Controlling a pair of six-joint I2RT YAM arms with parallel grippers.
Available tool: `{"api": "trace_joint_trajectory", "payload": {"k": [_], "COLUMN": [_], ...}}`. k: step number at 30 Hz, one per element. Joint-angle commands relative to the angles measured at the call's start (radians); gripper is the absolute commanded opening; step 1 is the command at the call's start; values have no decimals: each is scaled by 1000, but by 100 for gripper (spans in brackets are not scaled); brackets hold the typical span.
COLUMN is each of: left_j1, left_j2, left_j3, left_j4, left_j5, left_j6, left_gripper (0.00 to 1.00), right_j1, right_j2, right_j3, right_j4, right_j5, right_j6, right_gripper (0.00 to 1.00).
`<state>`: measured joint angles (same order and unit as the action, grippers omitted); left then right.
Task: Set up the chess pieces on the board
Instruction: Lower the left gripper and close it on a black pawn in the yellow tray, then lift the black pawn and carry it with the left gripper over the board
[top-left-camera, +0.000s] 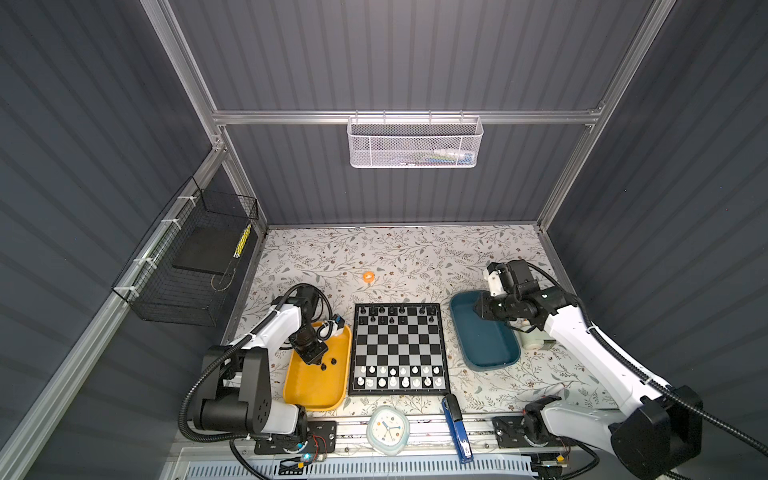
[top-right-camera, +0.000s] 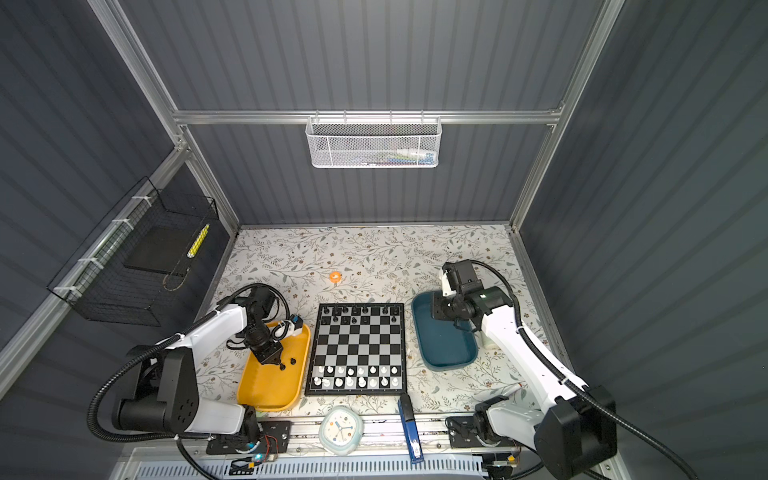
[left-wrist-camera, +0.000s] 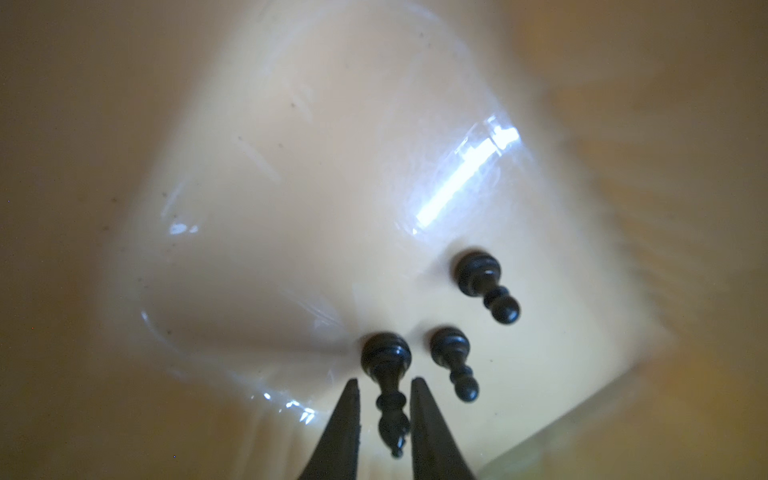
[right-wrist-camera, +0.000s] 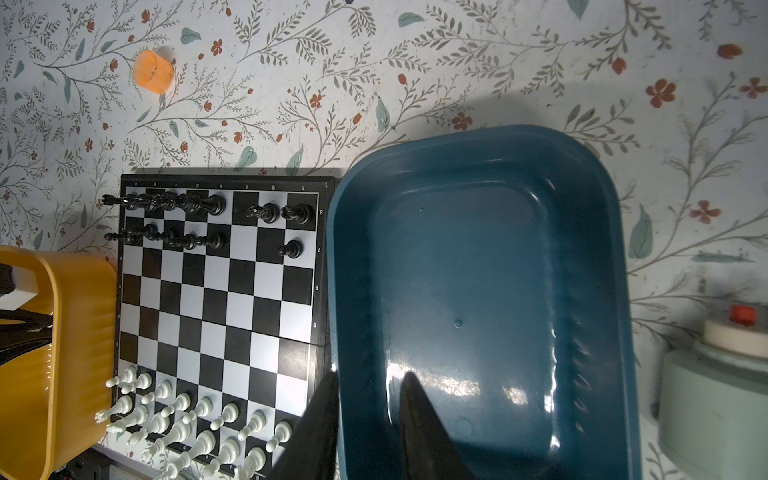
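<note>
Over the yellow plastic tray (top-left-camera: 316, 390), left gripper (left-wrist-camera: 385, 386) straddles a toppled glossy black chess piece (left-wrist-camera: 386, 357), jaws narrowly apart for pickup; right gripper (right-wrist-camera: 370, 376) parted, empty.

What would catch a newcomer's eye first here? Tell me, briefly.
The chessboard at centre: white pieces lined up, black ranks gappy. In the yellow tray left of it, the left gripper straddles a lying black piece, two pawns beside. The teal tray on the right holds nothing.
</note>
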<state>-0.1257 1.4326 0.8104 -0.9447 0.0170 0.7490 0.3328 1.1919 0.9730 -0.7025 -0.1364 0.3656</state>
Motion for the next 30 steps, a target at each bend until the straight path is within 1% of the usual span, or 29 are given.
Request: {"api": "trace_joint_trajectory", "payload": {"k": [1,7,13,17,23,24,30], "left_j1": [-6,-6,-6,-6,-6,-6,-12], "left_j2": [-16,-16,-18,-20,-15,-10,26], "left_j3": [-3,6,13,37,109,125,256], "left_j4": [-7,-15,-25,-37,-63,-89,-149], "left_j5": [0,0,-6,-17,-38,-39,-41], "left_j6": [-8,-7,-9,-6,9,12,21], "left_gripper": [21,14,11,10,11,11,11], "right_j1": [-2,-2,-2,-2,-2,-2,-2], "right_j2": [-15,-18,-16,-8,0,0,-3], "right_j3": [-8,-10,-10,-4,3,3,-2], "right_j4": [4,5,8,12,18,18,21], "right_j5": [-13,-12,-13,-19,-26,-25,-25], "right_j6": [-2,-4,-5,-6,-8,-10,-11], "right_gripper": [29,29,29,29,29,29,29]}}
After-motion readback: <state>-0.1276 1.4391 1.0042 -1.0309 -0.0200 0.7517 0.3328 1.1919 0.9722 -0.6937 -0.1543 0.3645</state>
